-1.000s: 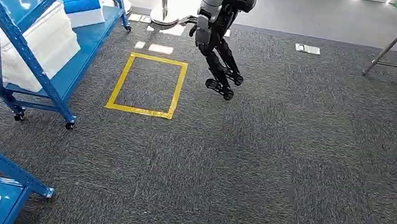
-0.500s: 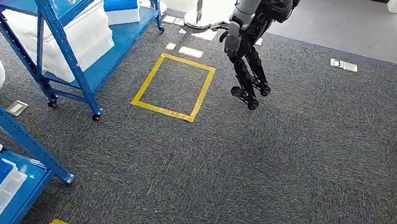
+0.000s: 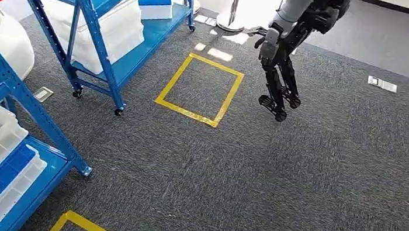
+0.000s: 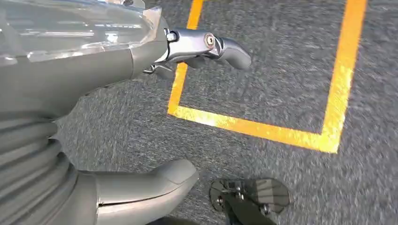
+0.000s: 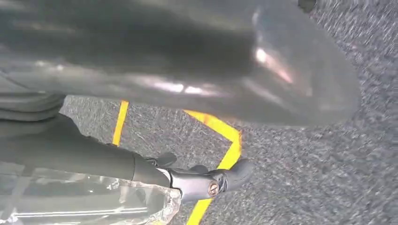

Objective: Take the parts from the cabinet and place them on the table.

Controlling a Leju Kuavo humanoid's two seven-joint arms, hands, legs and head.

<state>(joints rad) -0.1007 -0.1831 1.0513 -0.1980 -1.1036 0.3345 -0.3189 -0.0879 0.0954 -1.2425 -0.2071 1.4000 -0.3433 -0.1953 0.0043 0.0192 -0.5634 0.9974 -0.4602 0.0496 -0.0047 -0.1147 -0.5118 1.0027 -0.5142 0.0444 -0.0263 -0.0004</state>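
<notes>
Racks [image 3: 92, 25]: two blue | floor squares [image 3: 199, 88]: two yellow | left hand [image 4: 117, 117], right hand [image 5: 141, 183]: each empty

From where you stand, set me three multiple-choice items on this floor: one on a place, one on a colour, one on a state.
1. Where does the other robot stand?
A. inside the tape rectangle
B. on the carpet, to the right of the tape rectangle
C. on the rack's bottom shelf

2. What colour is the wheeled rack's frame?
A. blue
B. green
C. black

3. What lies inside the tape rectangle?
A. a white bin
B. a toppled rack
C. bare carpet

Key: 1 B, as the other robot's feet are on grey carpet outside the tape rectangle. 2 A, as the wheeled rack's posts and shelves are blue. 3 C, as the yellow tape encloses only carpet.
</notes>
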